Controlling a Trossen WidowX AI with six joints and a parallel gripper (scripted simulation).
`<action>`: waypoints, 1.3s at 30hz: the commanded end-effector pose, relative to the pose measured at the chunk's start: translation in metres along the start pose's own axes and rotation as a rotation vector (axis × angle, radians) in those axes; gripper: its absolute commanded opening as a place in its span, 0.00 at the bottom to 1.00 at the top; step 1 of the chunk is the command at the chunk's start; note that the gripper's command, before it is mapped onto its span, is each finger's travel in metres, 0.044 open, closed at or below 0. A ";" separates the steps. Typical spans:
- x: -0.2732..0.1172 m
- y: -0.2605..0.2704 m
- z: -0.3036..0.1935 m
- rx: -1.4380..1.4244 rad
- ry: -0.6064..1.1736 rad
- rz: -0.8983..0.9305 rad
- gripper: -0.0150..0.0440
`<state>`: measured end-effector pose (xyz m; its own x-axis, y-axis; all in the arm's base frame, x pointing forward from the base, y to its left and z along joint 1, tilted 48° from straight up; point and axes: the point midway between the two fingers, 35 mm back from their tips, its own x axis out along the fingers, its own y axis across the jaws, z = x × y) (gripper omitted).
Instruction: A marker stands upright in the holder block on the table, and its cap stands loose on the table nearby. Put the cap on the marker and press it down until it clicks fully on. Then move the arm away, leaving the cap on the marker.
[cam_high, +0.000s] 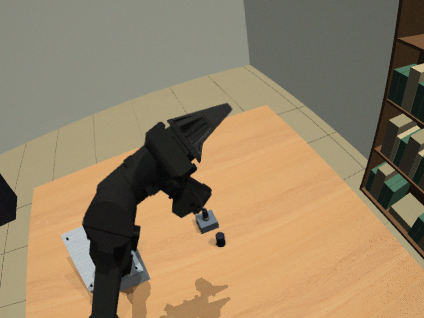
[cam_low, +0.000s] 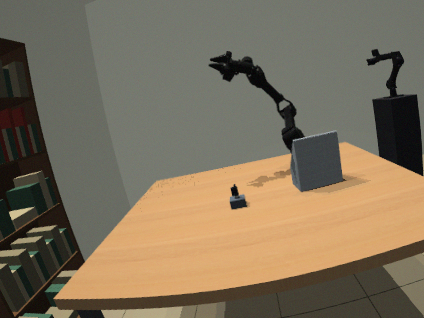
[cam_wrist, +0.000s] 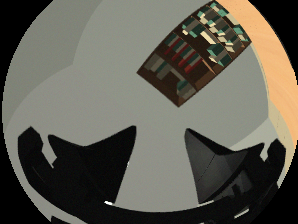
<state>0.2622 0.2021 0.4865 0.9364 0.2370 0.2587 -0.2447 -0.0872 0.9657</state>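
The arm rose from its base near the table's rear edge in the exterior view, climbed steeply, then bent forward into a long reach high above the surface. At its end the gripper pointed outward and about level, far above the table top. From the top view the arm bulked large, its gripper tapering toward the far edge of the table. In the wrist view the two fingers stood partly apart with nothing between them, facing the room beyond.
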 end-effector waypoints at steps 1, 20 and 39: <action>0.023 -0.055 0.001 -0.293 -0.030 -0.156 0.67; 0.016 -0.326 0.115 -1.587 0.389 -1.215 0.67; -0.112 -0.422 0.225 -1.848 1.849 -1.918 0.67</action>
<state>0.3201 -0.0079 0.0425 -0.0030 -0.7338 -0.6793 -0.7204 0.4727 -0.5075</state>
